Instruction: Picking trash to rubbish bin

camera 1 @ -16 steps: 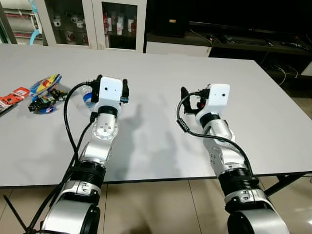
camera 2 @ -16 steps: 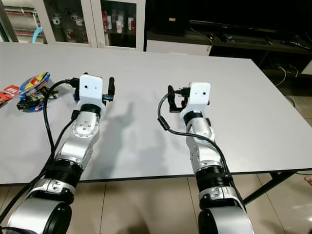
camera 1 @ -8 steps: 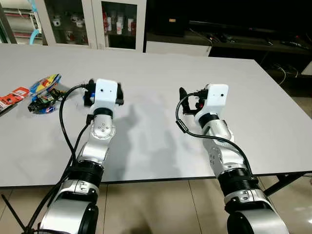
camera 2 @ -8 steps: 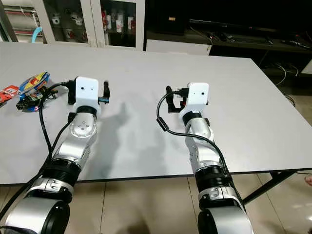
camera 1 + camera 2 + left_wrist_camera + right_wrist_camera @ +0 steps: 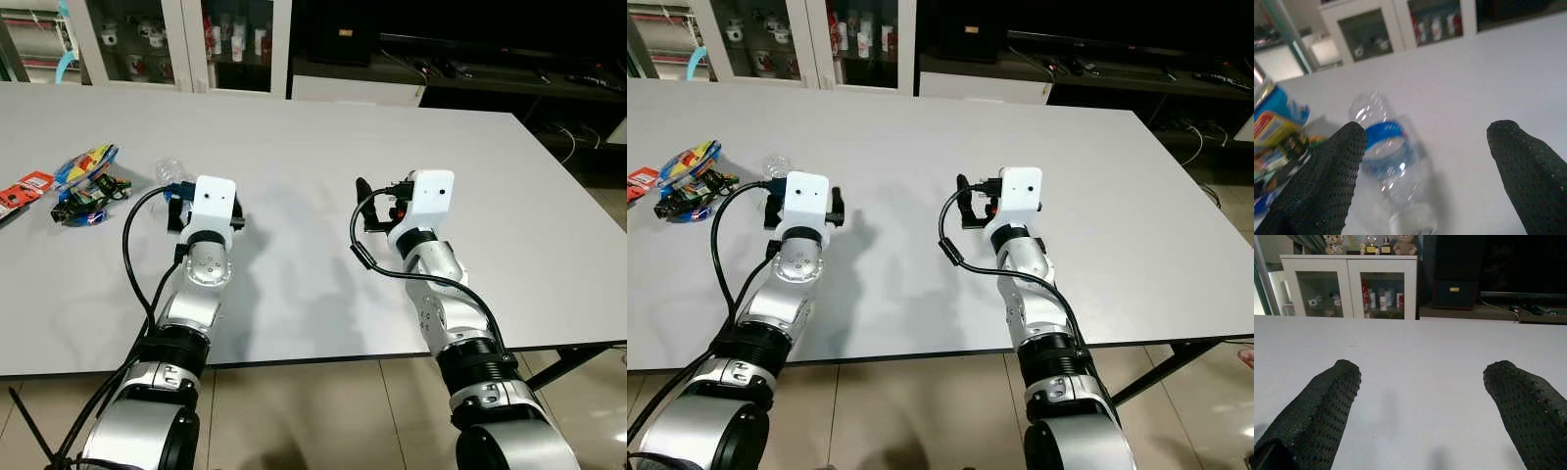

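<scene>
A clear plastic bottle (image 5: 1385, 161) with a blue label is lying on its side on the white table (image 5: 323, 147), its long axis running away from the robot and its white cap pointing back toward the left gripper (image 5: 1425, 161), whose fingers are standing wide apart just short of it. The right gripper (image 5: 1430, 416) is hovering open over bare tabletop well to the right, while a pile of colourful wrappers (image 5: 86, 186) is sitting near the bottle's left.

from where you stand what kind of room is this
Probably a living or dining room in a home. A big white table stands before a white glass-door cabinet of cups and trinkets, with soft-toy bears on top, beside a dark TV stand.
</scene>
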